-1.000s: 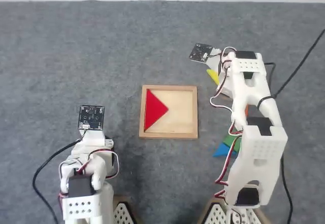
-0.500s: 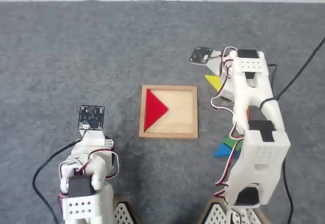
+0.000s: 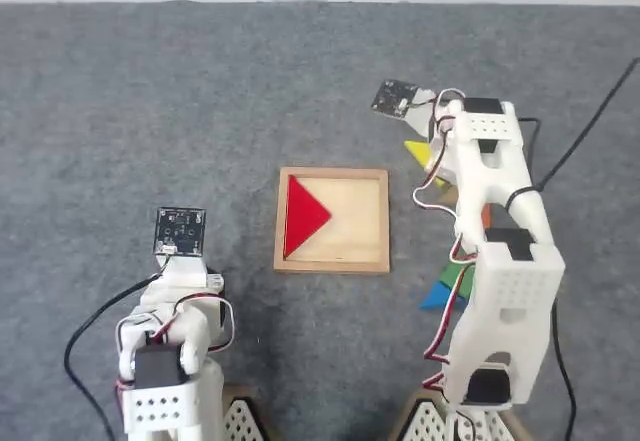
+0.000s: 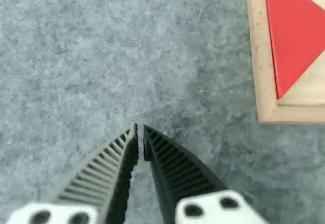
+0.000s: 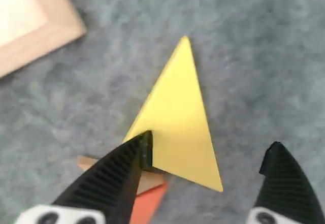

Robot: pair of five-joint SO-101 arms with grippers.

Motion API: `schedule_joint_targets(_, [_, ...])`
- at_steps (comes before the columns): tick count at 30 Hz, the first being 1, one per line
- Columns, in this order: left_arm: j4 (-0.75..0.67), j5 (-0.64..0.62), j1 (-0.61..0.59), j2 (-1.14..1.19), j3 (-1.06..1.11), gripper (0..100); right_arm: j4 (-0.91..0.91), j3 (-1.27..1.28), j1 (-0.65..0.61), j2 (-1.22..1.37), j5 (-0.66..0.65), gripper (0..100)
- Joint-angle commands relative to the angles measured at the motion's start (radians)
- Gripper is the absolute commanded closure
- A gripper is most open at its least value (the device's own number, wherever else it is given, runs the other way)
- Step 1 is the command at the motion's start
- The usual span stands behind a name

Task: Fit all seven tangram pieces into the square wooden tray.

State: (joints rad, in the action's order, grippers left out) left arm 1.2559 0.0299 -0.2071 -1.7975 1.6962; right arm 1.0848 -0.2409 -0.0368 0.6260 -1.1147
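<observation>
The square wooden tray (image 3: 333, 261) lies mid-table with a red triangle (image 3: 303, 216) in its left half. My right gripper (image 5: 210, 150) is open and straddles a yellow triangle (image 5: 177, 117) on the grey mat, with one fingertip (image 5: 146, 145) at the piece's edge. That yellow triangle (image 3: 417, 150) peeks out beside the right arm (image 3: 490, 191), right of the tray. My left gripper (image 4: 139, 130) is shut on nothing above bare mat, short of the tray rim (image 4: 259, 71). The left arm (image 3: 178, 271) stands at the lower left.
An orange piece (image 5: 150, 201) lies partly under the yellow triangle. Blue (image 3: 437, 297) and green (image 3: 460, 279) pieces show beside the right arm, lower right of the tray. A tray corner (image 5: 45, 36) is close to the yellow piece. Cables hang along the right arm.
The right arm's wrist shifted slightly over the yellow triangle, toward the front and back again. The left arm, the tray and the red triangle have not moved.
</observation>
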Motion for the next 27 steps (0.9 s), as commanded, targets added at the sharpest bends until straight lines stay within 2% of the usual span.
schedule_joint_targets(1, [0.005, -0.017, -0.005, -0.018, -0.013, 98, 0.076, -0.097, 0.038, 0.059, -0.037, 64.5])
schedule_joint_targets(6, [0.005, -0.017, -0.005, -0.018, -0.013, 98, 0.3, -0.121, 0.027, 0.093, -0.204, 64.9])
schedule_joint_targets(13, [0.005, -0.017, -0.005, -0.018, -0.013, 98, 0.473, -0.129, 0.028, 0.081, -0.196, 64.9])
schedule_joint_targets(19, [0.005, -0.017, -0.005, -0.018, -0.013, 98, 0.484, -0.115, 0.012, 0.036, -0.063, 64.9])
schedule_joint_targets(27, [0.005, -0.017, -0.005, -0.018, -0.013, 98, 0.472, 0.044, -0.122, -0.097, 0.209, 64.9])
